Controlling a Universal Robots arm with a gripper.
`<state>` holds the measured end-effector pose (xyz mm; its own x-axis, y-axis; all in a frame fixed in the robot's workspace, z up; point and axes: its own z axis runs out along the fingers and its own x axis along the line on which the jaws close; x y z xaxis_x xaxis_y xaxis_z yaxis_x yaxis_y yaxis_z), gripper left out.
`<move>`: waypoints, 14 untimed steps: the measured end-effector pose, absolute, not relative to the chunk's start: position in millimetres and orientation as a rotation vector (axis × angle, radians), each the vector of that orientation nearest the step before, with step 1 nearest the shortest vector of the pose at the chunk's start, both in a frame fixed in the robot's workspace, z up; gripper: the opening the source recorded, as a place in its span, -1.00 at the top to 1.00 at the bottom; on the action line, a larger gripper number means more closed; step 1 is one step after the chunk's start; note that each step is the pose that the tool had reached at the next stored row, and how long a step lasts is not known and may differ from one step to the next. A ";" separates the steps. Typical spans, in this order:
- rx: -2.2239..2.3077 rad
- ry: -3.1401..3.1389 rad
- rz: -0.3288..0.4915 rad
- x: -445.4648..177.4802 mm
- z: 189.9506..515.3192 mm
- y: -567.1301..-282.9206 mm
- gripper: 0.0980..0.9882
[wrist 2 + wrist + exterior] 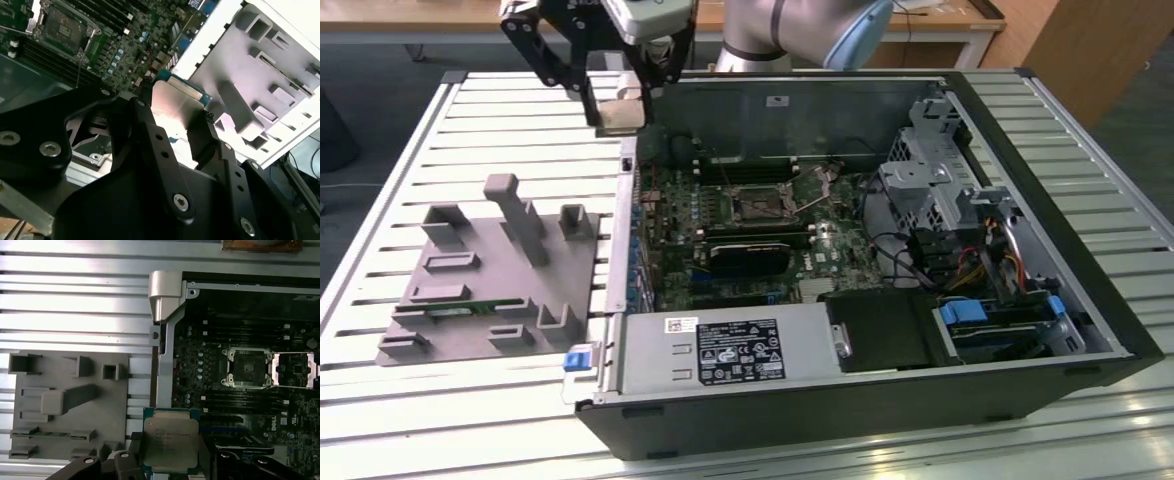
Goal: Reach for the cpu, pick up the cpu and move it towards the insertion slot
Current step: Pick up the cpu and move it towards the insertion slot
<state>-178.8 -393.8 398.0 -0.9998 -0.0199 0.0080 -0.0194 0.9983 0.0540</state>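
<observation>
The gripper [170, 460] clamps the cpu [170, 440], lifted over the case's edge [162, 340], away from the slot [248, 367].

Slatted metal table [454, 420] with grey tray [480, 290] beside open computer case [881, 400], both directly on it.

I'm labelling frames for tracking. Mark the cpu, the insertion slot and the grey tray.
cpu [170, 439], first wrist view, middle of its metal top.
insertion slot [248, 367], first wrist view, dark centre of the socket.
grey tray [480, 290], exterior view, flat base between its blocks.
</observation>
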 end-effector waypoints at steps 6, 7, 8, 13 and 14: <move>0.031 -3.132 -0.085 -167.7 397.9 -389.3 0.03; 0.031 -3.132 -0.084 -165.2 397.9 -388.9 0.03; 0.031 -3.132 -0.085 -162.6 397.9 -388.6 0.03; 0.031 -3.132 -0.085 -151.3 397.6 -386.9 0.03; 0.031 -3.132 -0.085 -149.3 397.5 -386.5 0.03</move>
